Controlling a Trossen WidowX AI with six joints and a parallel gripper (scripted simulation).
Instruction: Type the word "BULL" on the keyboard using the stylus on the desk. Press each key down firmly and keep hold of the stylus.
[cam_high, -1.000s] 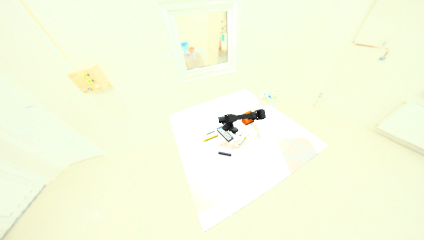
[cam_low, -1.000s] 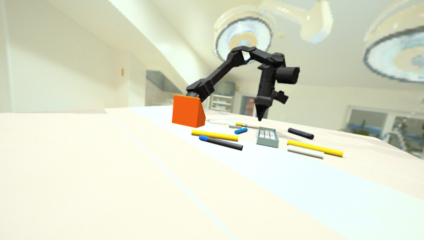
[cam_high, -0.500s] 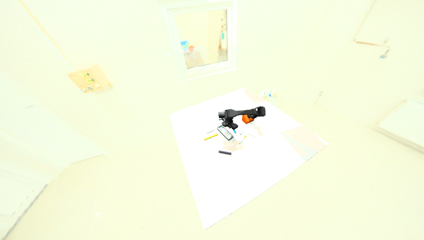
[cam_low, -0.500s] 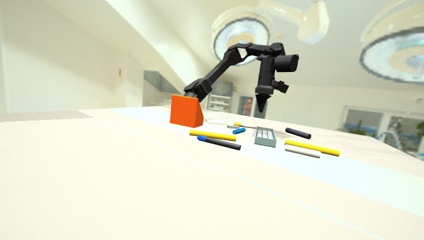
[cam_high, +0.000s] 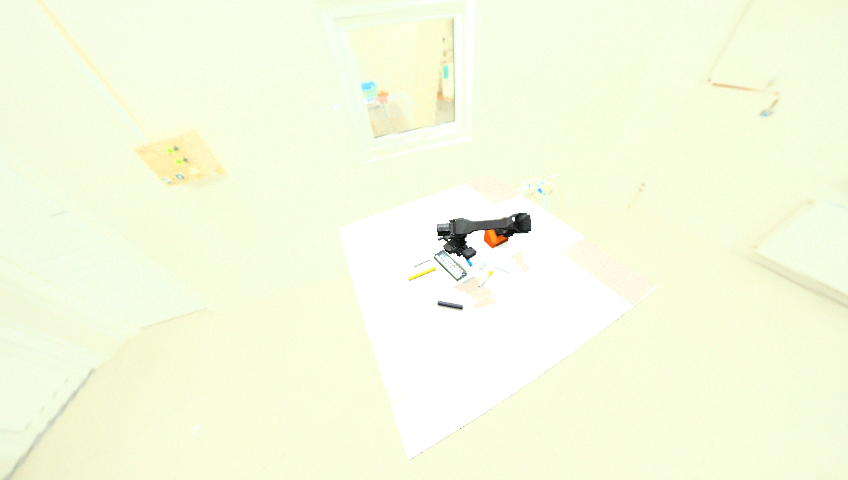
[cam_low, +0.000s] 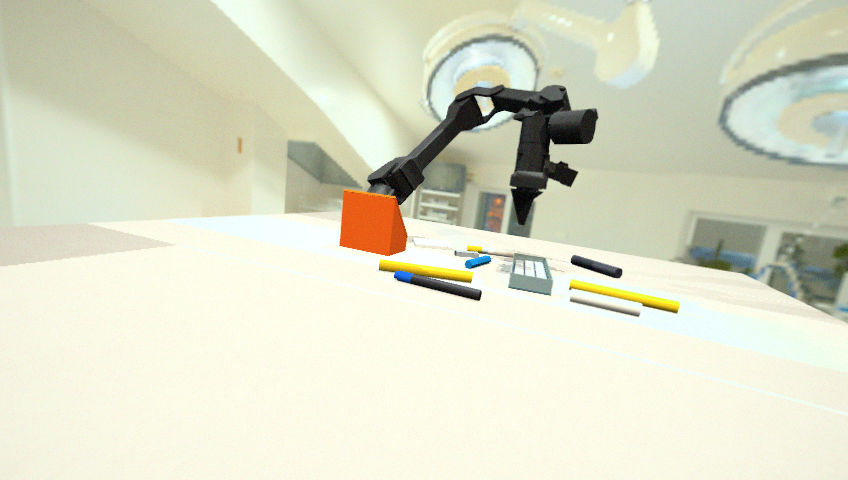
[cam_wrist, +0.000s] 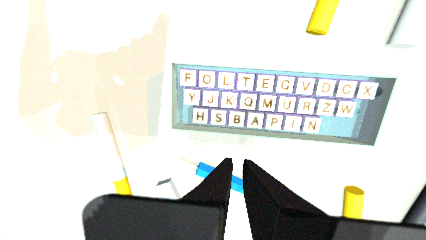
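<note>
The small grey keyboard lies on the white desk; its scrambled letter keys show clearly in the wrist view. My gripper hangs well above the desk, on the near side of the keyboard. Its fingers are almost closed, with only a narrow slit and nothing between them. Several pen-like sticks lie around. A short blue one lies on the desk just under the fingertips. A black pen with a blue cap lies further off. I cannot tell which one is the stylus.
Two yellow rods, a white rod and a dark rod lie around the keyboard. A white pen with a yellow end lies to the left in the wrist view. The arm's orange base stands behind.
</note>
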